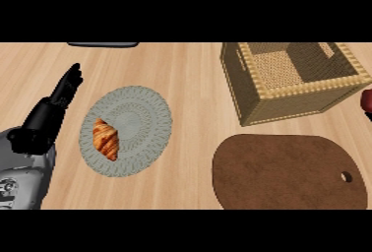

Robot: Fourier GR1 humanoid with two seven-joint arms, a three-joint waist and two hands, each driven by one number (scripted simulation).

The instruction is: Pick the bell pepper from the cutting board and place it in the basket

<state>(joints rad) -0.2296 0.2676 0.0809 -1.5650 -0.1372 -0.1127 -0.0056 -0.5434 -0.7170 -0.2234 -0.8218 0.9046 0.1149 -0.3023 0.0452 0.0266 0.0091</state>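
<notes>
At the counter's right edge, just beside the wicker basket (294,81) and beyond the bare cutting board (289,172), a dark red object (367,102), possibly the bell pepper, shows, while the left hand (62,96) rests open, holding nothing.

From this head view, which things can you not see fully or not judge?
- Bell pepper: only a dark red sliver at the right edge, possibly the pepper; the edge cuts it off.
- Right hand: outside the view, so its fingers cannot be judged.
- Basket: its near wall hides part of the floor inside.
- Dark object at the top edge: mostly cut off, unidentifiable.
- Cutting board: nothing lies on it.
</notes>
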